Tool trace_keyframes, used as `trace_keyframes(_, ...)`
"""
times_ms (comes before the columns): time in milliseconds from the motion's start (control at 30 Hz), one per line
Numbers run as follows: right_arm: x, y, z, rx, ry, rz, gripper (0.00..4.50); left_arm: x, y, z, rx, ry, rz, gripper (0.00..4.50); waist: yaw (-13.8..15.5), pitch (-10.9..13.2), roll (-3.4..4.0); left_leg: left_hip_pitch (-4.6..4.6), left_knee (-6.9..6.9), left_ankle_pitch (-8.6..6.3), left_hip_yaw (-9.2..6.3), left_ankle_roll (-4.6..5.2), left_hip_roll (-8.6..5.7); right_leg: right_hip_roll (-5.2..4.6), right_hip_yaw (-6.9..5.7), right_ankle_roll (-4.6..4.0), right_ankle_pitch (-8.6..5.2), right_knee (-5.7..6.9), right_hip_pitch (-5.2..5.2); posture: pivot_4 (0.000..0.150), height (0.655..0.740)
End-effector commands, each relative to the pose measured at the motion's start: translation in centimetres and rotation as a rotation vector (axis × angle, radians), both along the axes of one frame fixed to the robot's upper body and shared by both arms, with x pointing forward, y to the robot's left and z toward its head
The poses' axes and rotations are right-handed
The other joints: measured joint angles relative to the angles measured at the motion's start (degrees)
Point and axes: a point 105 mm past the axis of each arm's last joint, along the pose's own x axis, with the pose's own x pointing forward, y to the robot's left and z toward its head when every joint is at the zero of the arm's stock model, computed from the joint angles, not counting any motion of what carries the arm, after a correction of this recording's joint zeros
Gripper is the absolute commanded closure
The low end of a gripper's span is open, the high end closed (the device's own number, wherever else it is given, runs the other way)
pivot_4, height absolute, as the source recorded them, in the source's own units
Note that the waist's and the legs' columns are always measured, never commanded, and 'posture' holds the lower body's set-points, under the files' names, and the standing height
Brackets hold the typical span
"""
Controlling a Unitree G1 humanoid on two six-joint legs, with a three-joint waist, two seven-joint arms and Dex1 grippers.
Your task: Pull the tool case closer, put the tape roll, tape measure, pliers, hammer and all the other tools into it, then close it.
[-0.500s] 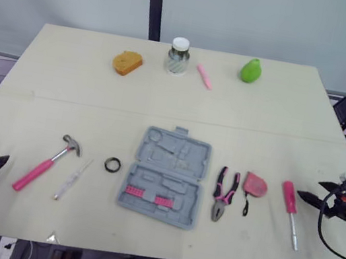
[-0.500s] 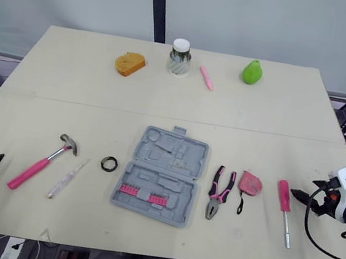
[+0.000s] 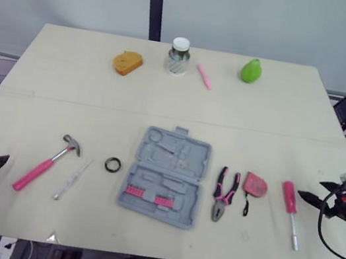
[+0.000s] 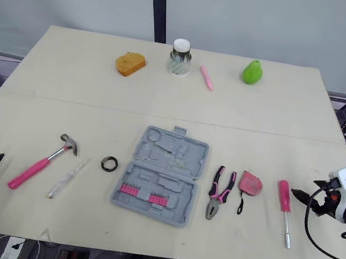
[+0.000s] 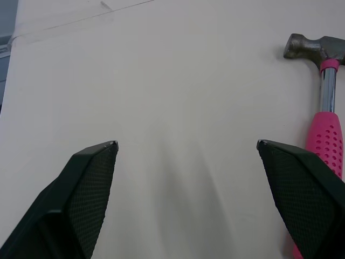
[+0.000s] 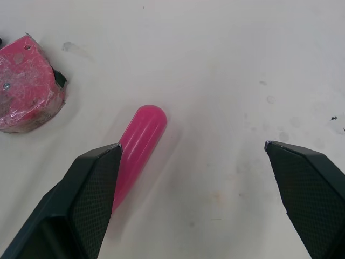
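Your two head views look forward and steeply down from the near edge of the table (image 3: 283,115). They take in its whole top, with the tool case (image 3: 166,175) near frame centre. The two overlap almost entirely, the right eye's picture shifted slightly sideways. Your left wrist view sits close above the tabletop, facing along the left gripper (image 5: 187,142). It shares the hammer (image 5: 325,108) with the head views' lower left. Your right wrist view looks along the right gripper (image 6: 192,143) from even closer. It shares the screwdriver (image 6: 137,148) handle and tape measure (image 6: 27,86) seen at their lower right.
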Motion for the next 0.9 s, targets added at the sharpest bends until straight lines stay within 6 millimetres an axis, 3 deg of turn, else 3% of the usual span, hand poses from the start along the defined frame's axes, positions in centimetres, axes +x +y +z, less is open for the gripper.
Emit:
trace_keyframes(33,0.0,-0.8,1.6,-0.021,-0.045,-0.016,0.0,0.0,0.2,1.0,0.008,-0.045,0.005,0.07,0.0,0.0,0.0,0.0,0.0,0.0,0.0,0.0,0.0,0.0,0.0,0.0,0.0,0.0,0.0,0.15,0.74)
trace_keyframes(633,0.4,-0.6,2.1,-0.005,-0.069,-0.017,0.0,-0.2,0.7,0.5,0.017,-0.036,0.014,0.07,0.04,0.0,0.0,0.0,0.0,0.0,0.01,0.0,0.0,0.01,0.01,0.0,0.0,0.0,0.0,0.15,0.74)
trace_keyframes(833,1.7,3.9,5.3,0.139,-0.158,0.166,0.0,2.2,-2.7,2.3,0.02,-0.093,-0.128,0.07,0.07,0.01,0.01,0.01,0.02,0.0,0.01,0.0,0.03,0.02,0.03,0.0,0.0,0.01,0.01,0.15,0.74)
trace_keyframes(900,1.6,7.1,5.6,0.171,-0.147,0.274,0.0,3.8,-5.9,3.3,0.009,-0.106,-0.24,0.07,0.21,0.0,0.0,-0.01,0.05,0.0,-0.01,0.0,0.05,0.03,0.04,0.0,0.0,0.04,0.0,0.15,0.74)
